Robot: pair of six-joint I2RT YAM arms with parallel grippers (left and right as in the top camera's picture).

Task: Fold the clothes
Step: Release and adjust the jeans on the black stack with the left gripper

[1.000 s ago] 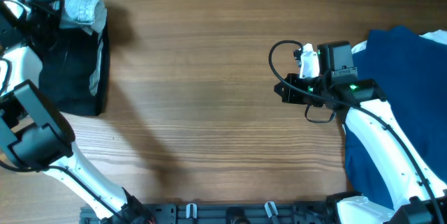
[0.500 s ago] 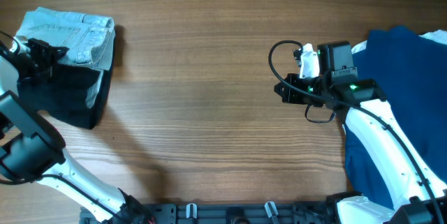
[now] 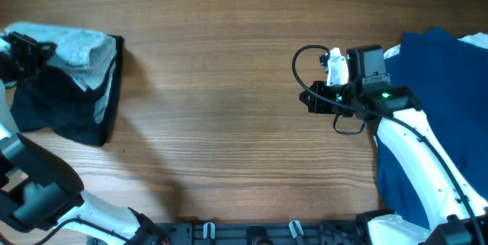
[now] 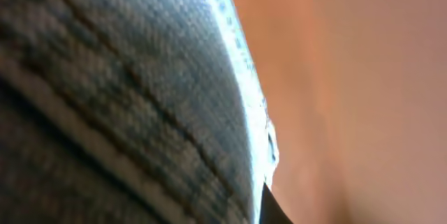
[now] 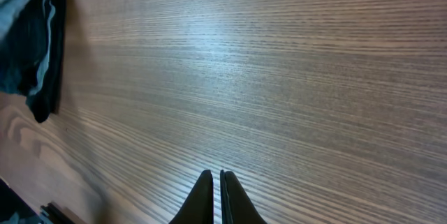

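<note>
Folded light-blue denim jeans (image 3: pixel 80 46) lie on a black garment (image 3: pixel 61 104) at the far left of the table. My left gripper (image 3: pixel 30 49) is at the jeans' left edge and seems shut on them. The left wrist view is half filled by blurred denim (image 4: pixel 126 98), with a dark jaw tip showing at the bottom. My right gripper (image 3: pixel 309 100) is shut and empty over bare wood near the table's middle right; its closed fingertips (image 5: pixel 218 175) show in the right wrist view. That view also shows the jeans (image 5: pixel 17 1) and the black garment (image 5: pixel 42 77) far off.
A navy garment (image 3: pixel 435 107) lies spread at the right edge under my right arm. A white garment (image 3: pixel 476 40) peeks out behind it. The wooden table (image 3: pixel 213 107) lies between the two piles. A rail runs along the front edge (image 3: pixel 244 233).
My left gripper moved left and down with the jeans. The jeans went from bunched to lying flat on the black garment, then slid left. The right arm has not moved.
</note>
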